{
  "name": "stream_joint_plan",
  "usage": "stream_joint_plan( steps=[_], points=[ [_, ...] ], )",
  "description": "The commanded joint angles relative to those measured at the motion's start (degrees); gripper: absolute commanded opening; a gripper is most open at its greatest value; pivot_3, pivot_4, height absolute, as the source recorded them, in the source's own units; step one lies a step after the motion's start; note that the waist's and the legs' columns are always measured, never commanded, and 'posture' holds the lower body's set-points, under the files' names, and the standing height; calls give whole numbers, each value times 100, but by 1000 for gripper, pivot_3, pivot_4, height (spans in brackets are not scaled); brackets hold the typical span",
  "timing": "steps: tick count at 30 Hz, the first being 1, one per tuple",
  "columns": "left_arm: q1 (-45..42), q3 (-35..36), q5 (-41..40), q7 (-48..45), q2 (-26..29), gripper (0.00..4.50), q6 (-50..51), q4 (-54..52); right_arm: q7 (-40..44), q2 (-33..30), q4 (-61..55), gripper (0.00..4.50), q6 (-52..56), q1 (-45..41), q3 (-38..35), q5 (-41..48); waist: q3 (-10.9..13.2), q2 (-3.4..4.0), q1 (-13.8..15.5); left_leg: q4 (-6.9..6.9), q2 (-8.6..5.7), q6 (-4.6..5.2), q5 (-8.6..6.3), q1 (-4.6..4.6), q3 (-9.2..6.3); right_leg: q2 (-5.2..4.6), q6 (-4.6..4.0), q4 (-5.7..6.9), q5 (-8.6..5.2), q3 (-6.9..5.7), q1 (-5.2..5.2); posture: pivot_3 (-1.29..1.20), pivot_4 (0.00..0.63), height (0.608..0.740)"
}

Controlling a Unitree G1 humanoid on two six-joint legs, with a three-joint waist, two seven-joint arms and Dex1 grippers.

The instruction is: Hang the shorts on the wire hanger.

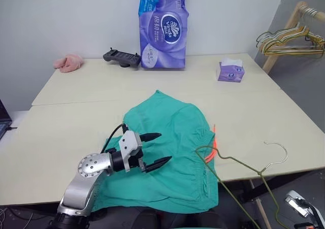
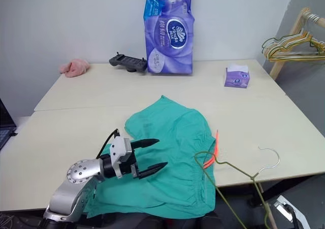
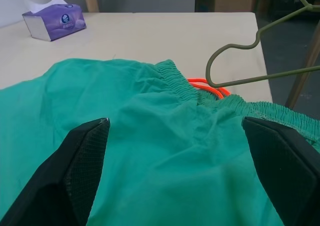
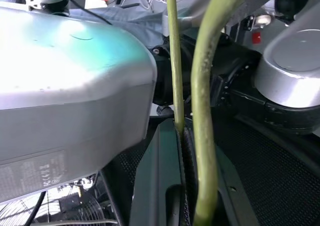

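Before you: a tall purple tissue-roll pack (image 1: 163,26), black controller (image 1: 122,57), pink fluffy cloth (image 1: 69,62) and small purple tissue box (image 1: 231,70) line the pale surface's (image 1: 76,127) far side.

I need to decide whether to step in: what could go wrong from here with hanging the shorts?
The shorts already droop over the table edge, so tugging may slide them off. The right gripper pinches only thin wire of the wire hanger, which could twist. The open left gripper might snag the drawstring.

Stood against a plain white wall (image 1: 61,15): two pale beige tables (image 1: 76,87) pushed together, near and far. Leaned at far right, over grey floor (image 1: 304,82): a wooden rack (image 1: 284,31) bearing bunched hangers (image 1: 289,41).
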Motion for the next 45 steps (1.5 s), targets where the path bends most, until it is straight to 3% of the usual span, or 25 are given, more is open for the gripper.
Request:
stream_joint_plan(
  steps=[1, 9, 15, 26, 31, 45],
  points=[
    [-170, -20, -48, 23, 39, 4493, -101, -123, -42, 30, 136, 0, -282, 169, 21, -2, 0, 0, 1, 0, 0, 0, 0, -1, -1, -1, 0, 0, 0, 0, 0, 21, 90, 740],
    [-335, -64, -120, 33, 116, 4493, -6, -111, 7, -64, 560, 0, -1020, 825, 242, -433, 6, 2, -2, -1, 2, -3, -2, -1, -2, -8, -2, -4, -2, -1, 0, 11, 95, 740],
    [-362, -122, -142, 5, 131, 4493, 50, -158, -182, 12, 502, 0, -1059, 779, 343, -342, 35, -6, -5, -2, 4, -11, -7, -1, -3, -8, -4, -5, -4, -2, -1, 7, 98, 740],
    [-497, -158, -126, 0, 142, 4493, 21, -42, -969, 235, 776, 0, -199, -1311, 1015, 343, 105, -30, -15, -2, 6, -12, -8, -6, -7, -7, -4, -6, -4, -7, -4, 15, 92, 740],
    [-471, -163, -131, 68, 142, 4493, 26, -87, -1146, 237, 934, 0, -51, -1655, 1198, 388, 106, -29, 7, -6, 3, -11, -9, -10, -18, -7, 2, -13, -7, -18, -11, 33, 90, 740],
    [-267, -129, -128, 35, 185, 4493, -64, -69, -643, -315, 1258, 0, -777, -449, 836, 74, 118, -29, 7, -6, 5, -7, -12, -13, -21, -12, -3, -12, -12, -22, -15, 33, 97, 740]
  ],
)
